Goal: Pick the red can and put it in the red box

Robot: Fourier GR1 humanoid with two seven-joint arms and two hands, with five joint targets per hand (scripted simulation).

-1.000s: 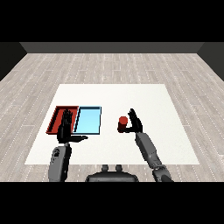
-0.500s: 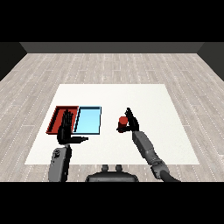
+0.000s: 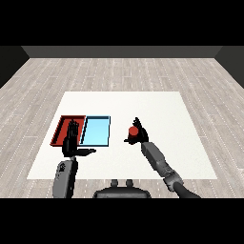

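One red can (image 3: 133, 131) sits in the right hand (image 3: 138, 137), whose fingers curl round it, over the white table (image 3: 167, 114) to the right of both trays. Between can and red tray (image 3: 62, 127) lies the light blue tray (image 3: 96, 130), the two rectangular and shallow, side by side. Left hand (image 3: 71, 143) is held flat, fingers straight, thumb out, over the red tray's near edge.

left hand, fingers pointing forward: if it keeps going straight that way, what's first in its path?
Most likely the red tray. The left hand has straight fingers aimed up the view, away from the robot, already overlapping the tray's near part. Its height above the tray is unclear, so it may pass over the tray rather than touch it.
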